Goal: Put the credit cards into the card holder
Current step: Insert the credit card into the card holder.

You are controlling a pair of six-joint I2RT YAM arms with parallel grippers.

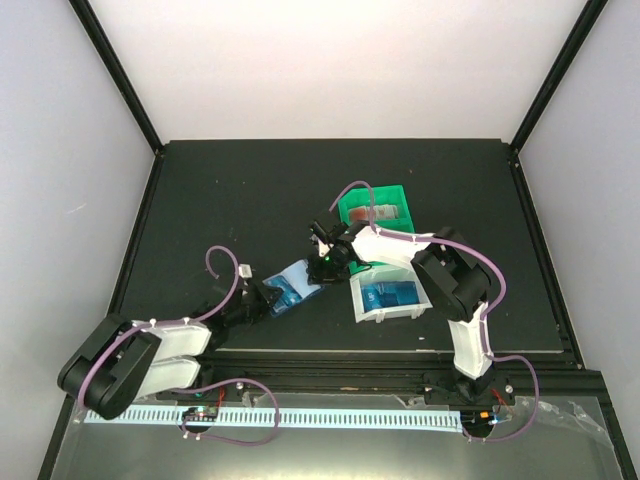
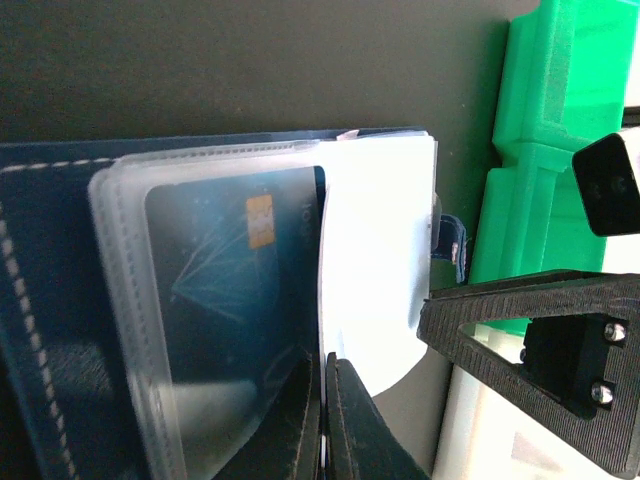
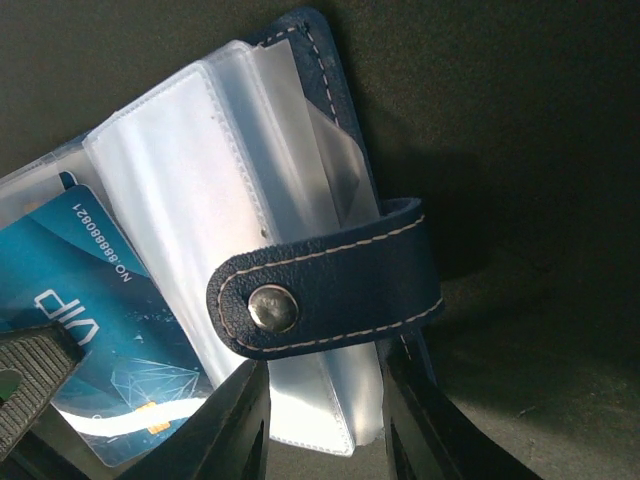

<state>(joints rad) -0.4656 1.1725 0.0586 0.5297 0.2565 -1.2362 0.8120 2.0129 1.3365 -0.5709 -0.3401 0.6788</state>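
Left arm (image 1: 150, 355) low, gripping card holder (image 1: 288, 290)

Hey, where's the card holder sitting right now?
In the top view the card holder is open near the table's front middle, just left of the white bin, with the left gripper pinching its left end.

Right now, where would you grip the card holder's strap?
Probably the strap's rounded snap end, from the left in the right wrist view: it lies free across the clear sleeves, while its other end wraps round the card holder's edge.
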